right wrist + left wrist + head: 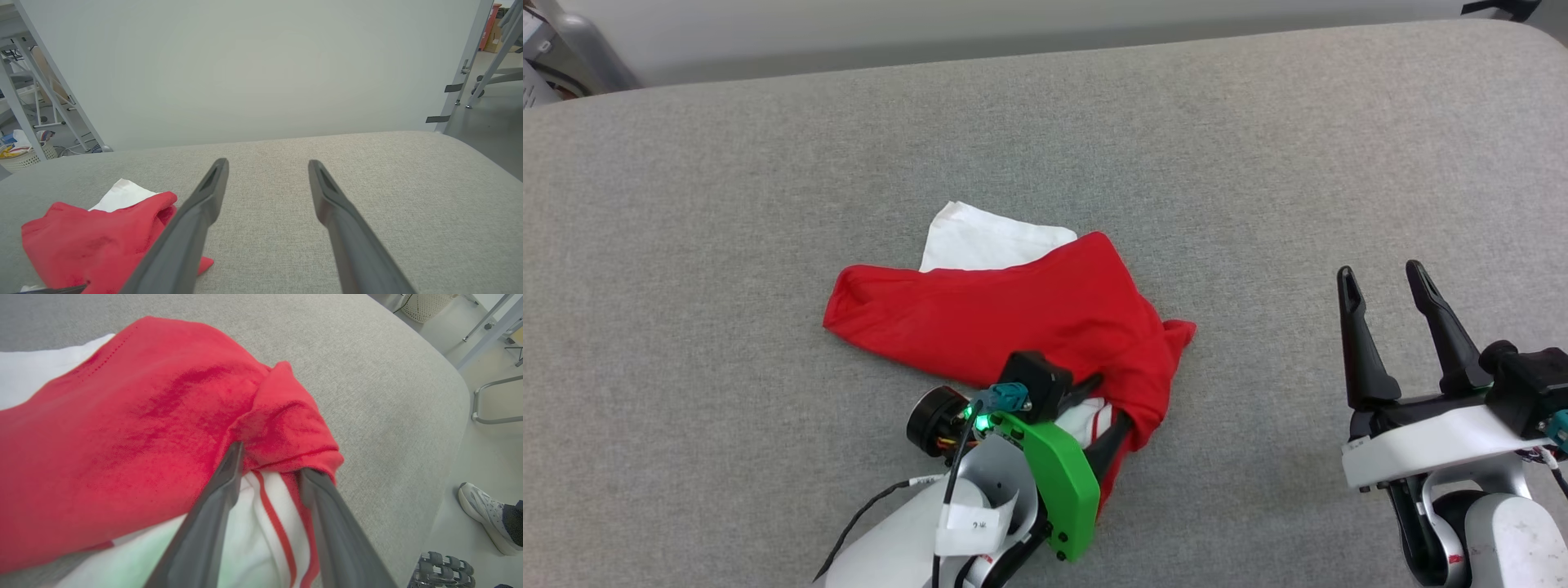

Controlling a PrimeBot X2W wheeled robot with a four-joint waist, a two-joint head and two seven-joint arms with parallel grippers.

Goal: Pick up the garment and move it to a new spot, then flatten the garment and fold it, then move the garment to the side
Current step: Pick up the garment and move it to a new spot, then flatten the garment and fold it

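Note:
The garment [1013, 318] is a red T-shirt lying crumpled on the grey padded table [1258, 163], with a white sleeve poking out at its far side. My left gripper [1107, 412] is at the shirt's near right corner. In the left wrist view its two fingers stand apart, their tips tucked under a red fold of the garment [143, 416], with white, red-striped cloth lying between them. The left gripper [271, 461] pinches nothing. My right gripper [1380, 273] hovers open over bare table far to the right, and the garment [94, 241] lies to its left. Nothing sits between the fingers of the right gripper [266, 163].
The table's rounded right edge [453, 428] drops to the floor, where a person's shoe [482, 510] and small dumbbells [445, 563] sit. A pale wall [261, 61] stands behind the table's far edge. A wicker basket [24, 155] and metal frames stand at the far left.

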